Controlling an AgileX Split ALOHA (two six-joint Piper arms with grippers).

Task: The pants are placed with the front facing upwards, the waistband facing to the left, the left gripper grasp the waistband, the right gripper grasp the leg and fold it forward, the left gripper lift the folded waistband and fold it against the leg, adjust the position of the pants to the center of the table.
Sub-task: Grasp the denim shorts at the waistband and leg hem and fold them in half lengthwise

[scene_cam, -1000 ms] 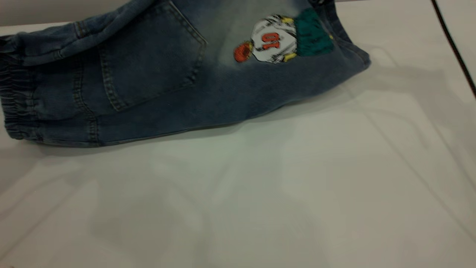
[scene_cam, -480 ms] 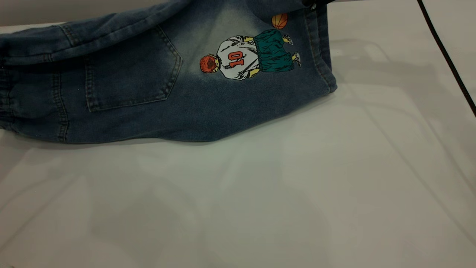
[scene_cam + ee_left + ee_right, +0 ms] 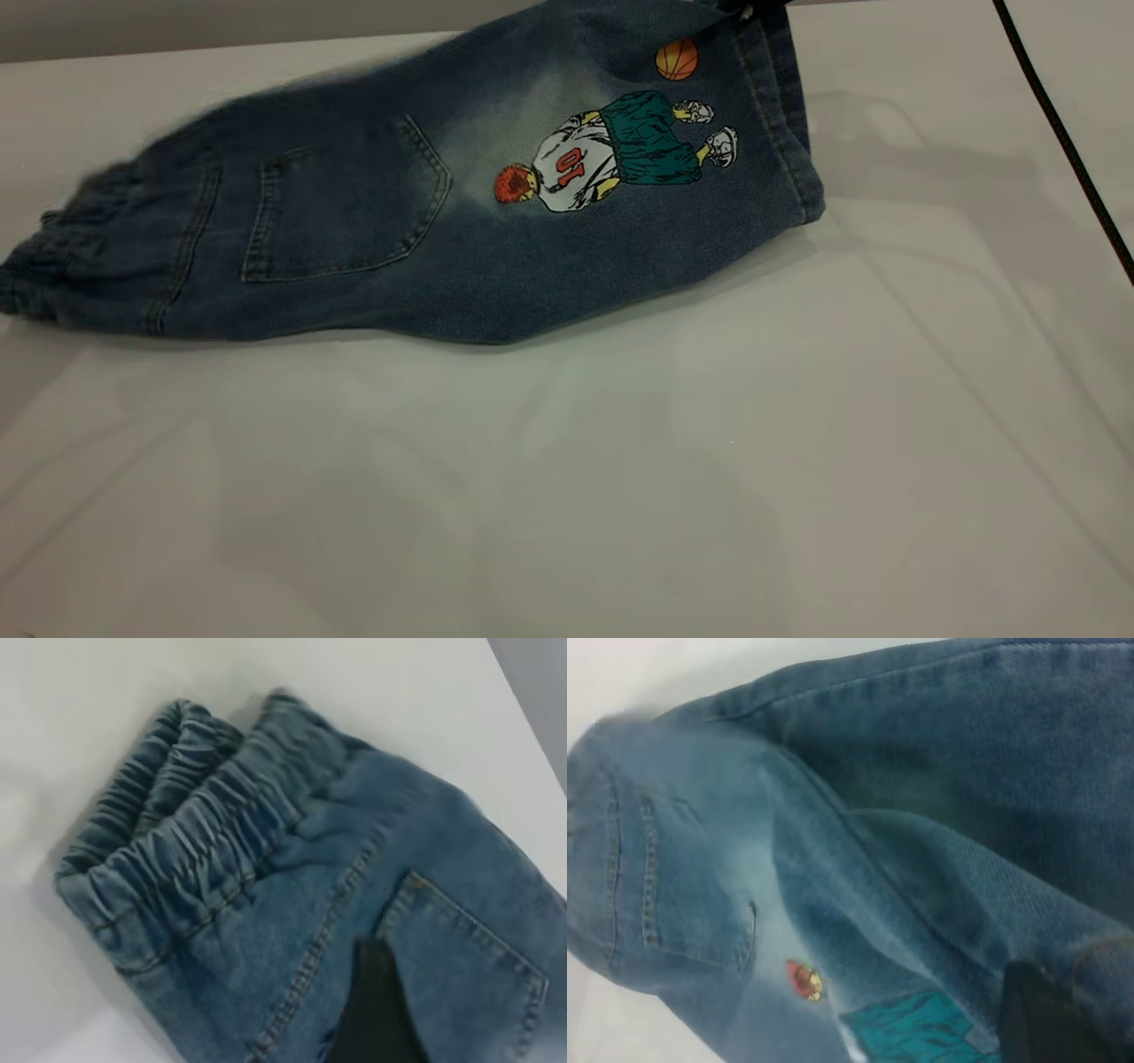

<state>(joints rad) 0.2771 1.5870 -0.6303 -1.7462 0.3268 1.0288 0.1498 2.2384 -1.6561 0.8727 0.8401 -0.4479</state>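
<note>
The right claw (image 3: 1045,1019) is seen only as a dark bar against the hem of the leg (image 3: 673,168), apparently clamped on it. Whether the left claw (image 3: 376,1010), above the pocket beside the waistband (image 3: 186,833), is apart or together cannot be told. The pants (image 3: 443,204) lie folded lengthwise at the far side of the table (image 3: 620,487). The hem is best lowered flat before release, so the edges are matched.

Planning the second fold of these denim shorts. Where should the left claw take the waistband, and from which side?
Grip the waistband at its gathered double edge, coming in from the open table on the exterior view's left. There the two ruffled layers lie stacked and stand slightly proud, likely easier to pinch than the flat denim by the back pocket.
</note>
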